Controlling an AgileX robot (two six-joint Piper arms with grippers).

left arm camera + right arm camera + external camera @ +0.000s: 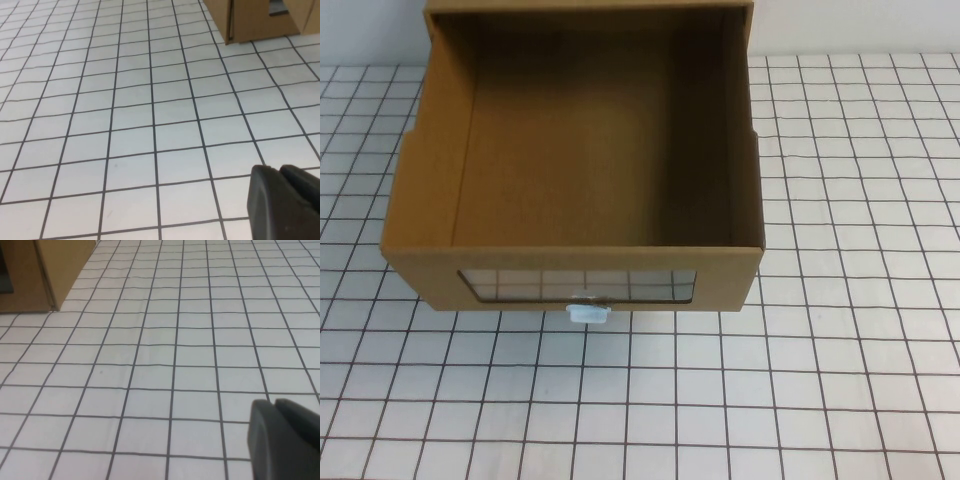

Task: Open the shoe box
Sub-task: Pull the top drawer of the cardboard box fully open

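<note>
Two low over table (840, 380): left gripper (280, 170), right gripper (274, 403), jaws together; shoe box (420, 275) front faces robot.

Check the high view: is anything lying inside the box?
No, the box shows only bare cardboard inside; left gripper and right gripper hover over the table, apart from it.

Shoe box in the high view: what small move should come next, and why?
Probably none; I would just leave both arms parked. The shoe box already stands open, its inside showing. The left tool and right tool are both shut, over the table, each clear of the box.
</note>
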